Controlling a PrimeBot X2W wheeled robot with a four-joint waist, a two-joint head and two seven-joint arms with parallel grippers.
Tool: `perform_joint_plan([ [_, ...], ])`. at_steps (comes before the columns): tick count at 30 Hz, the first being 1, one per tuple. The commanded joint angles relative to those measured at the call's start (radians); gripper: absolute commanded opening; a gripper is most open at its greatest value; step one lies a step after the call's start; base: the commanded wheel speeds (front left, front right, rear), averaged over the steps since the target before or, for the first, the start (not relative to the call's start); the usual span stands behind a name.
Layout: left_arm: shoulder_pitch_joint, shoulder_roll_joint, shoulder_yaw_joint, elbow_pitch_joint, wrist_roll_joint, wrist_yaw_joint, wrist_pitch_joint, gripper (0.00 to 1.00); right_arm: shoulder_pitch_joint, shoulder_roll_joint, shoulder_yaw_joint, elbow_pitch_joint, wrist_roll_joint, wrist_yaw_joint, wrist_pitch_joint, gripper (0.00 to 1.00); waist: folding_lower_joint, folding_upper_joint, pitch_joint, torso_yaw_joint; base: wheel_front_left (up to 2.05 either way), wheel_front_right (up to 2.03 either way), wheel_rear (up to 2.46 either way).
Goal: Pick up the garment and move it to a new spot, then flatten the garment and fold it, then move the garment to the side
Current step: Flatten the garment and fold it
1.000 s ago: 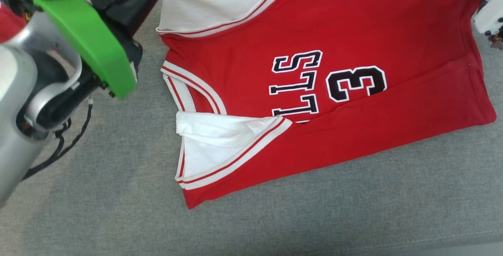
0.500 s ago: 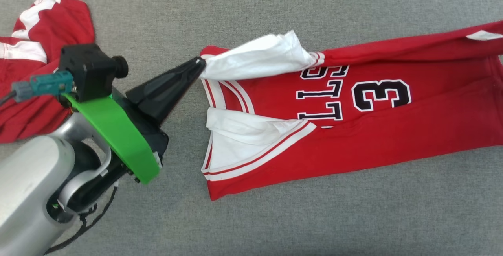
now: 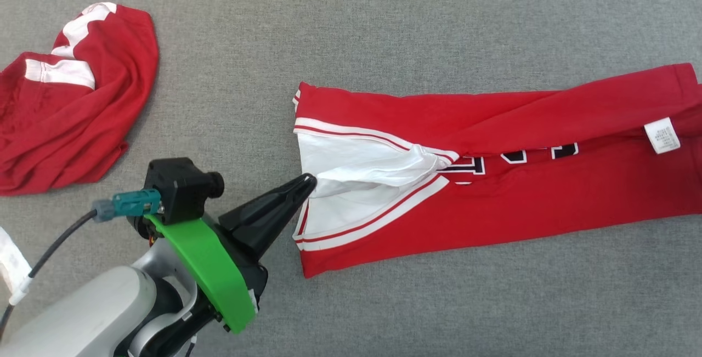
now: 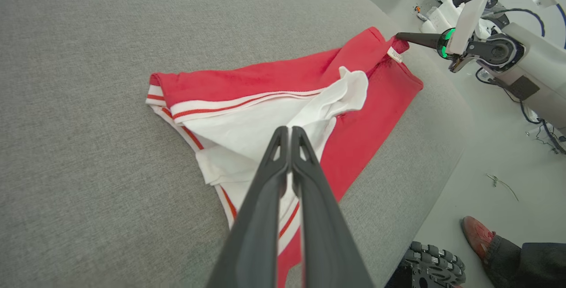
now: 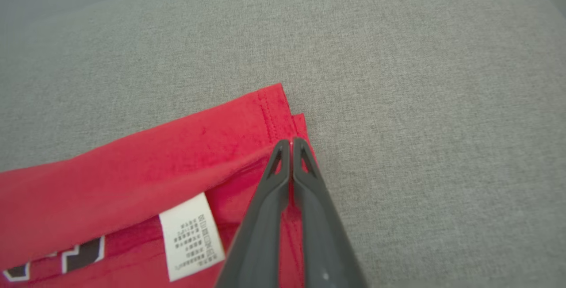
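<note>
Red jersey (image 3: 521, 192) lies stretched long on the grey cushion (image 3: 384, 17), neck end toward your left arm, hem end off to the right. Your left gripper (image 3: 312, 179) is fully closed, its tips pinching the white lining (image 3: 351, 159) at the armhole; the left wrist view shows both fingers (image 4: 269, 177) pressed together with white cloth caught at the tips. Your right gripper (image 5: 291, 141) is closed too, clamped on the hem corner. From the left wrist view that corner lifts slightly to meet the right gripper (image 4: 398, 36). The label (image 3: 662, 135) faces up near that hem end. A second red garment (image 3: 71, 126) sits crumpled, well apart at the left, and a shoe (image 4: 477, 237) shows on the floor beside the cushion. Against half a second ago, your left gripper has carried the white edge from the far side of the jersey over to the near side, so the far half now lies folded across the front. The number and most of the lettering are covered, with only slivers of black print left at the fold. The head camera shifted as well, so ignore the overall slide of the scene.
</note>
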Motion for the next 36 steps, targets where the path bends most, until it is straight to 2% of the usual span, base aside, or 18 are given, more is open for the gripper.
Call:
perform_joint_plan([
  [1, 0.021, -0.003, -0.004, 0.005, -0.006, 0.002, -0.008, 0.0, 0.02, 0.004, -0.01, -0.006, 0.005, -0.002, 0.0, 0.0, 0.0001, 0.0, -0.003, 0.002, 0.0, 0.0, 0.0],
  [5, 0.053, -0.014, -0.014, 0.022, -0.007, 0.009, -0.027, 0.0, 0.058, 0.018, -0.03, -0.003, 0.0, -0.002, 0.002, 0.0, 0.0001, 0.0, -0.01, 0.004, 0.0, 0.0, 0.0],
  [6, 0.059, -0.017, -0.018, 0.028, -0.002, 0.008, -0.034, 0.0, 0.066, 0.023, -0.03, 0.001, 0.001, -0.002, 0.01, 0.13, 0.0001, 0.0, -0.013, 0.003, 0.0, 0.0, 0.0],
  [8, 0.065, -0.017, -0.034, 0.04, 0.028, 0.009, -0.036, 0.0, 0.075, 0.026, -0.028, 0.003, 0.004, -0.002, 0.014, 0.47, 0.0001, 0.0, -0.019, 0.001, 0.0, 0.0, 0.0],
  [9, 0.069, -0.022, -0.04, 0.046, 0.034, 0.014, -0.041, 0.01, 0.078, 0.027, -0.03, 0.005, 0.0, -0.002, 0.011, 0.82, 0.0001, 0.0, -0.023, 0.001, 0.0, 0.0, 0.0],
  [10, 0.078, -0.03, -0.048, 0.051, 0.046, 0.018, -0.046, 0.29, 0.081, 0.031, -0.036, 0.006, -0.01, -0.002, -0.004, 1.0, 0.0001, 0.0, -0.03, 0.0, 0.0, 0.0, 0.0],
  [11, 0.083, -0.035, -0.054, 0.059, 0.054, 0.024, -0.053, 0.48, 0.085, 0.035, -0.043, 0.008, -0.021, -0.002, -0.017, 1.0, 0.0001, 0.0, -0.037, 0.0, 0.0, 0.0, 0.0],
  [12, 0.088, -0.041, -0.06, 0.069, 0.071, 0.034, -0.06, 0.93, 0.091, 0.044, -0.046, 0.01, -0.032, -0.002, -0.033, 1.0, 0.0001, 0.0, -0.046, 0.0, 0.0, 0.0, 0.0],
  [13, 0.097, -0.052, -0.061, 0.078, 0.08, 0.046, -0.076, 1.0, 0.098, 0.053, -0.045, 0.008, -0.041, -0.002, -0.051, 1.0, 0.0001, 0.0, -0.056, -0.001, 0.0, 0.0, 0.0],
  [16, 0.129, -0.081, -0.053, 0.11, 0.102, 0.097, -0.137, 1.0, 0.121, 0.074, -0.047, -0.004, -0.062, -0.002, -0.113, 1.0, 0.0001, 0.0, -0.09, -0.003, 0.0, 0.0, 0.0],
  [21, 0.21, -0.138, -0.039, 0.18, 0.149, 0.191, -0.272, 1.0, 0.201, 0.139, -0.044, -0.031, -0.108, -0.002, -0.282, 1.0, 0.0001, 0.0, -0.159, 0.001, 0.0, 0.0, 0.0],
  [25, 0.28, -0.191, 0.004, 0.234, 0.192, 0.255, -0.339, 1.0, 0.248, 0.185, -0.016, -0.034, -0.127, -0.002, -0.4, 1.0, 0.0001, 0.0, -0.197, 0.003, 0.0, 0.0, 0.0],
  [27, 0.305, -0.221, 0.044, 0.241, 0.229, 0.263, -0.349, 1.0, 0.26, 0.204, 0.002, -0.024, -0.128, -0.002, -0.451, 1.0, 0.0001, 0.0, -0.209, 0.006, 0.0, 0.0, 0.0],
  [29, 0.34, -0.271, 0.135, 0.213, 0.306, 0.272, -0.351, 1.0, 0.263, 0.214, 0.015, -0.004, -0.132, -0.002, -0.497, 1.0, 0.0001, 0.0, -0.218, 0.009, 0.0, 0.0, 0.0],
  [33, 0.454, -0.367, 0.301, 0.173, 0.464, 0.253, -0.35, 1.0, 0.253, 0.235, 0.05, 0.05, -0.137, -0.002, -0.557, 1.0, 0.0001, 0.0, -0.239, 0.022, 0.0, 0.0, 0.0],
  [36, 0.515, -0.426, 0.386, 0.173, 0.549, 0.225, -0.35, 1.0, 0.236, 0.24, 0.063, 0.093, -0.136, -0.002, -0.578, 1.0, 0.0001, 0.0, -0.257, 0.038, 0.0, 0.0, 0.0],
])
